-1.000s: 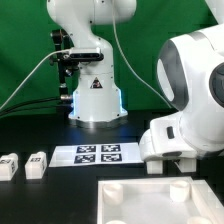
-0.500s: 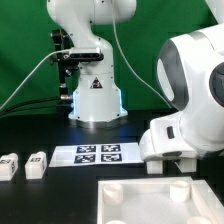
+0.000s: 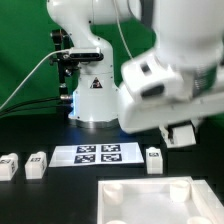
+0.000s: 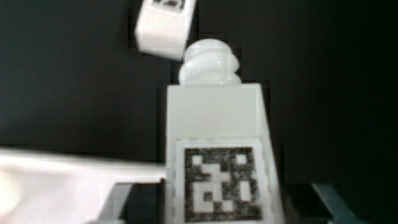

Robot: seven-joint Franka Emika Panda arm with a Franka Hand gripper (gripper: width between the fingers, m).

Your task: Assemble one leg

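In the wrist view a white leg [image 4: 217,120] with a square marker on its face and a threaded tip lies between my gripper's [image 4: 231,205] dark fingers [image 4: 143,200]. The jaws stand close on either side of it and look shut on it. In the exterior view the gripper [image 3: 180,134] is blurred and raised above the table, right of the marker board [image 3: 97,153]. A second leg [image 3: 153,159] stands on the table just below it and also shows in the wrist view [image 4: 164,25]. Two more legs [image 3: 8,166] [image 3: 37,163] stand at the exterior view's left.
The large white tray-like piece [image 3: 150,200] with corner sockets lies at the front of the exterior view's right, and its edge shows in the wrist view [image 4: 54,180]. The arm's base [image 3: 95,100] with cables stands behind the marker board.
The arm has swung up and toward the exterior view's left, away from the table surface. The leg it was hiding beside the marker board now shows. The other legs and the tray have not moved.
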